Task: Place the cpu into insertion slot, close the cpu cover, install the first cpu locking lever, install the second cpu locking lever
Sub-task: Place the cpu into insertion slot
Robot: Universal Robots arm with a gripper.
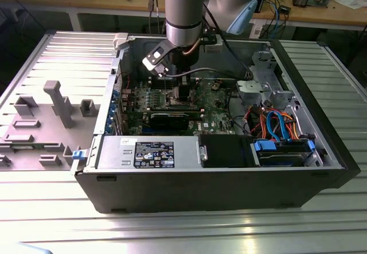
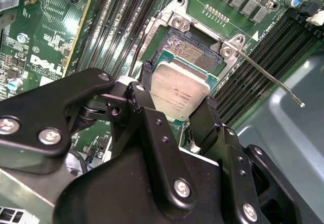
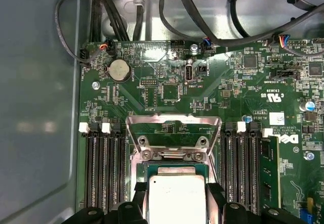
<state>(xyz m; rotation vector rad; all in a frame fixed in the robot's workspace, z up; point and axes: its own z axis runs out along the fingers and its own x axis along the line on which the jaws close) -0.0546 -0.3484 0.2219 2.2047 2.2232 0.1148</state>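
The gripper [image 2: 178, 94] pinches the chip [image 2: 178, 85] between its fingers, seemingly just above the socket [image 2: 195, 52]; beyond them the cover [image 3: 173, 119] stands raised.

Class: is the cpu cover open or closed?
Open: in the first wrist view the cpu cover stands raised, motherboard showing through its window; in the second wrist view the insertion slot lies uncovered.
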